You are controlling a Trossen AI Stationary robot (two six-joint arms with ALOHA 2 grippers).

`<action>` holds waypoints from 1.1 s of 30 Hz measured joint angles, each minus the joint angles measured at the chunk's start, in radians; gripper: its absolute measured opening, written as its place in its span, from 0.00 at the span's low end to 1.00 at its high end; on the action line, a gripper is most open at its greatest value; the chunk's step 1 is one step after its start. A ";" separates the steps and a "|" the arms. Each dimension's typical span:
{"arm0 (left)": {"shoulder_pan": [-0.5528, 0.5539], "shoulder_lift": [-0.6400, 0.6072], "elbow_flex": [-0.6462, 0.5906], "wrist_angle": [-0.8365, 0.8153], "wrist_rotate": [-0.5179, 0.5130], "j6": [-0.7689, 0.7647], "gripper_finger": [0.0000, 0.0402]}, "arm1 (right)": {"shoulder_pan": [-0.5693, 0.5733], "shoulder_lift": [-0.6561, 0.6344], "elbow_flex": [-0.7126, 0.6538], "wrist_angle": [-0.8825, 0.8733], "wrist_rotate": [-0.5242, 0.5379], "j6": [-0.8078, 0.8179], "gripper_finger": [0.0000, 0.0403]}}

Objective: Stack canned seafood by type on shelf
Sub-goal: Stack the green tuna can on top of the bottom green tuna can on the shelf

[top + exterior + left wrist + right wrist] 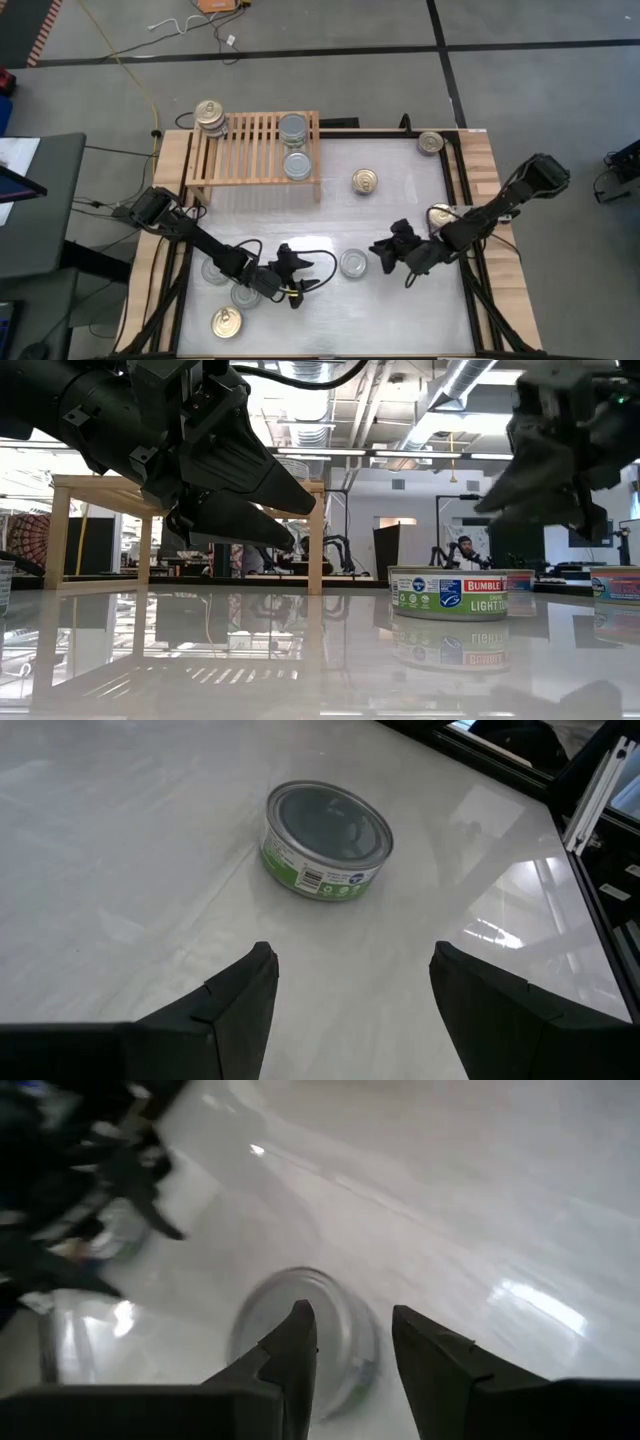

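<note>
A silver-topped can of the canned seafood (353, 263) stands on the white table between my two grippers; its green label shows in the left wrist view (328, 840). My left gripper (305, 278) (350, 985) stands open just left of it, pointing at it. My right gripper (382, 255) (352, 1342) hovers open above and just right of the same can (300, 1330), clear of it in the low view (540, 480). The shelf (255, 150) stands at the far side with a can stack (293, 130) and a single can (297, 165) on its right part, and a gold-topped stack (211, 117) at its far left corner.
A gold-topped can (365, 181) stands near the shelf's right leg. Others sit at the far right corner (431, 142) and beside the right arm (440, 215). Three more cans (215, 270) (245, 295) (227, 322) lie under and beside the left arm.
</note>
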 joint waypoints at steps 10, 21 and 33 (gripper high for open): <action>0.000 0.000 0.000 -0.009 0.001 -0.010 0.63 | 0.009 0.206 0.006 0.145 -0.054 0.120 0.39; 0.000 0.000 0.000 -0.019 0.001 -0.111 0.63 | 0.008 0.368 0.078 0.245 -0.054 0.110 0.35; 0.051 0.000 0.000 -0.045 0.032 -0.584 0.63 | 0.000 0.404 0.163 0.233 -0.065 -0.044 0.11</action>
